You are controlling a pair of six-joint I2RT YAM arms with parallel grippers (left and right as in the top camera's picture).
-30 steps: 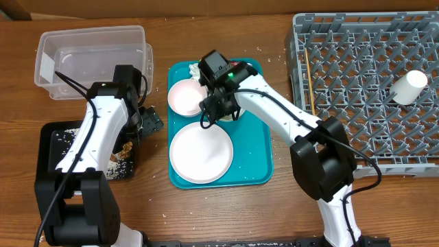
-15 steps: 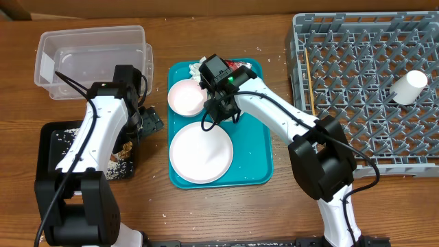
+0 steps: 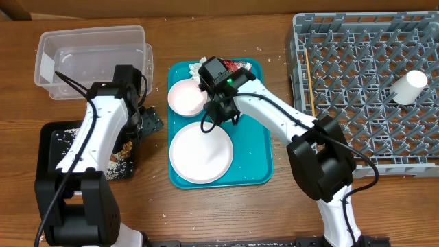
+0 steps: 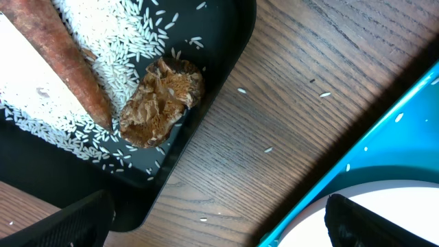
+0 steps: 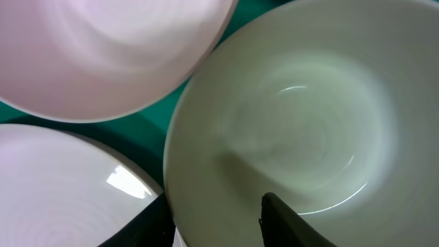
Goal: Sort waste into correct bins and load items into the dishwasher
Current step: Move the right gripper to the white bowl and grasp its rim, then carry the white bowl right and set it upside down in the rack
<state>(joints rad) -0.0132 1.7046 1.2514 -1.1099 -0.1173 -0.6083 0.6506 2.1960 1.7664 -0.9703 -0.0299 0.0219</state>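
Note:
My right gripper hangs over the teal tray, open, with its fingers on either side of the rim of a white bowl. A second bowl and the large plate lie beside it. The napkin and red wrapper sit at the tray's far end. My left gripper is open and empty over bare wood beside the black tray, which holds the sausage, a brown crumbly bit and rice. The cup and wooden stick are in the grey rack.
The clear tub stands at the back left. The teal tray lies in the middle between both arms. Loose rice grains dot the wood near the black tray.
My right gripper has dipped slightly lower over the bowl, uncovering more of the red wrapper. The left arm has not moved.

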